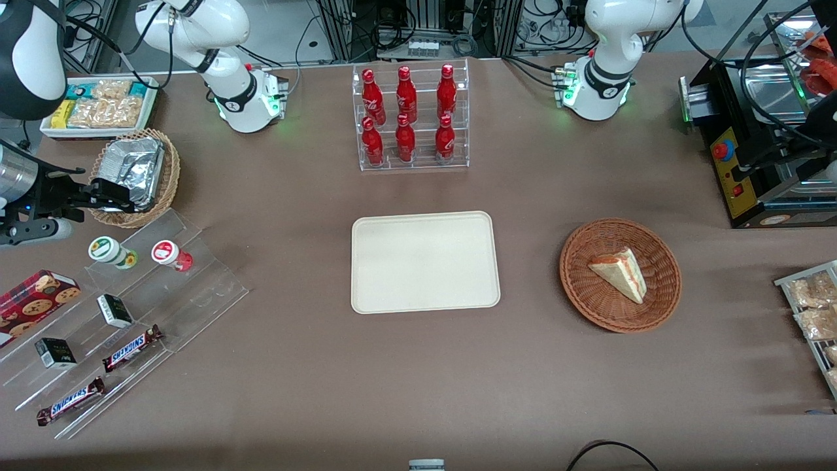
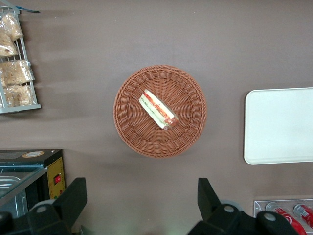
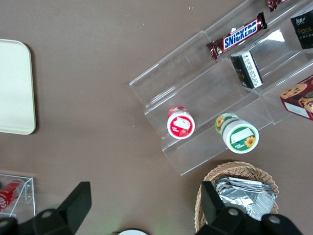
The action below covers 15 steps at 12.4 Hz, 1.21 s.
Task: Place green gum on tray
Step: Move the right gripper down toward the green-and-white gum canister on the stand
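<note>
The green gum [image 1: 110, 251] is a small white bottle with a green-and-white lid. It stands on the top step of a clear acrylic stand [image 1: 196, 288], beside a red-lidded bottle [image 1: 170, 254]. It also shows in the right wrist view [image 3: 238, 135]. The cream tray [image 1: 425, 261] lies bare at the table's middle and shows in the right wrist view [image 3: 14, 88]. My right gripper [image 1: 121, 197] is open and empty. It hovers by a foil-filled wicker basket [image 1: 171, 171], farther from the front camera than the green gum. In the right wrist view the gripper [image 3: 145, 196] holds nothing.
The acrylic stand also holds Snickers bars [image 1: 132, 347], small dark boxes [image 1: 115, 310] and a cookie box [image 1: 36, 296]. A rack of red cola bottles [image 1: 410, 118] stands farther back than the tray. A wicker basket with a sandwich [image 1: 620, 275] lies toward the parked arm's end.
</note>
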{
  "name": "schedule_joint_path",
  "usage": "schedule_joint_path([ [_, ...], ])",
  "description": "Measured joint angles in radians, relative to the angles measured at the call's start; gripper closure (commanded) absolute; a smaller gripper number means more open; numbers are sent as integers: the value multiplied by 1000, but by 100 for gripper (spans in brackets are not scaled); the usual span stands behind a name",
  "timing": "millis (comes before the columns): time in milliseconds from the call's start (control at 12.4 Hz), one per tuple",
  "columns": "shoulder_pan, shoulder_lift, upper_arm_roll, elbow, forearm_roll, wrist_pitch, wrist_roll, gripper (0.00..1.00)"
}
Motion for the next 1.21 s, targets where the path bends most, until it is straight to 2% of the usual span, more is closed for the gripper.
schedule_joint_path([
  [563,-9,18,-10,8,0,-6,-46,0],
  [724,-46,37,-16,4,0,10,-190,0],
  [1207,-166,102,-22,-73,5,215,-596,0],
])
